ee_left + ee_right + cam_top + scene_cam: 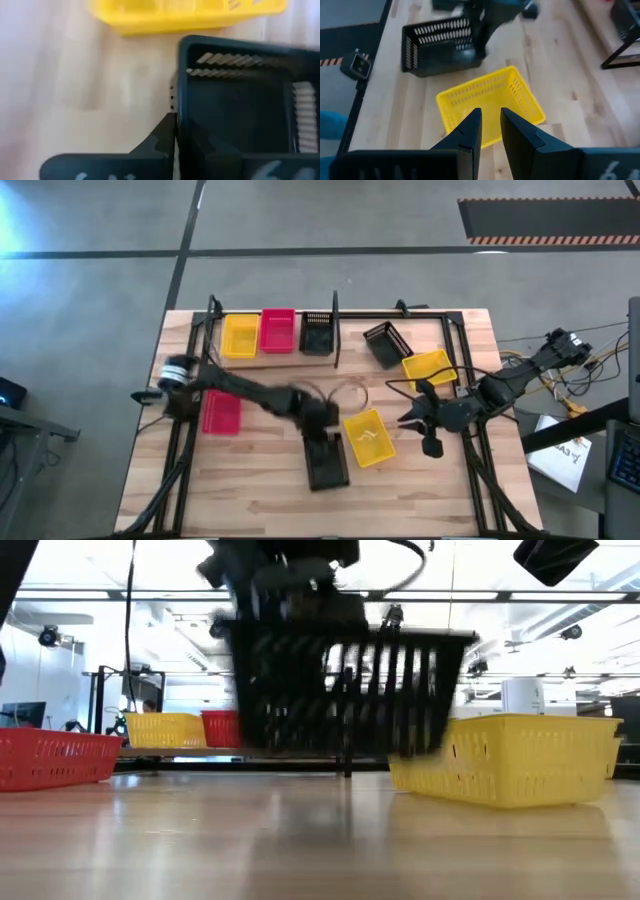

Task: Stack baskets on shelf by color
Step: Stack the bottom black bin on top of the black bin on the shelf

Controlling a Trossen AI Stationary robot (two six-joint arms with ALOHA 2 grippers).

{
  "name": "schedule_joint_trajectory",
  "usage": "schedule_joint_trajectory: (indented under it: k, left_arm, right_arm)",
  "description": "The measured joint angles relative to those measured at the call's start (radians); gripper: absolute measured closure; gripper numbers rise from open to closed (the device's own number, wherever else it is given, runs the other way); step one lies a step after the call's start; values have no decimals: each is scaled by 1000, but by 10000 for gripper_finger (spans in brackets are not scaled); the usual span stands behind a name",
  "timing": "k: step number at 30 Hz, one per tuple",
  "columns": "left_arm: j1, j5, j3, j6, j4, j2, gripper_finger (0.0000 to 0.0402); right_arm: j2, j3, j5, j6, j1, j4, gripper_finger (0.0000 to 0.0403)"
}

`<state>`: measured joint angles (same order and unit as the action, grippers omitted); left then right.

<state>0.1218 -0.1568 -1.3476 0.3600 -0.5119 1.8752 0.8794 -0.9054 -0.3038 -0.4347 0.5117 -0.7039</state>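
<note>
Nearest you, at six o'clock on the table, your left gripper (322, 442) is clamped on the rim of a black basket (327, 460), and in the low view that basket (345, 690) hangs clear of the tabletop (300, 840), slightly tilted. Just at its three o'clock sits a yellow basket (368, 437), open side up, close beside it but apart. Your right gripper (428, 430) hovers at the three o'clock side of that yellow basket, fingers (470, 131) apart with a narrow gap, nothing between them. Over at nine o'clock a pinkish-red basket (221, 412) lies alone on the wood.

Farther out toward two o'clock you have a second yellow basket (430, 368), and just beyond it another black basket (386, 343) lying tilted on its side.

At the far edge, eleven to twelve o'clock, the shelf (275, 358) carries three baskets abreast: yellow (240, 336), pinkish-red (277, 331), black (317, 332).
</note>
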Motion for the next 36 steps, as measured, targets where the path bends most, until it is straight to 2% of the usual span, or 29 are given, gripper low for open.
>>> schedule_joint_trajectory:
  k: [6,9,13,20,27,31,36]
  left_arm:
    - [-204,-89,-80,-268,-232,-156,401]
    - [-318,-100,-150,-410,-333,-200,401]
    - [-479,-101,-245,-601,-406,-201,401]
    - [-721,-99,-346,-874,-372,-144,402]
    - [-831,-103,-370,-1004,-220,-51,402]
    - [-852,-165,-370,-1007,-137,-7,401]
    - [-863,-193,-375,-1054,-128,41,401]
  right_arm:
    - [-12,0,-165,-24,0,7,339]
    - [-13,1,-258,-44,-3,13,339]
    - [-10,1,-360,-84,-12,14,339]
    - [4,0,-458,-166,-59,32,339]
    - [29,0,-458,-289,-113,38,339]
    - [39,0,-457,-382,-126,47,339]
    - [41,-1,-456,-451,-127,81,339]
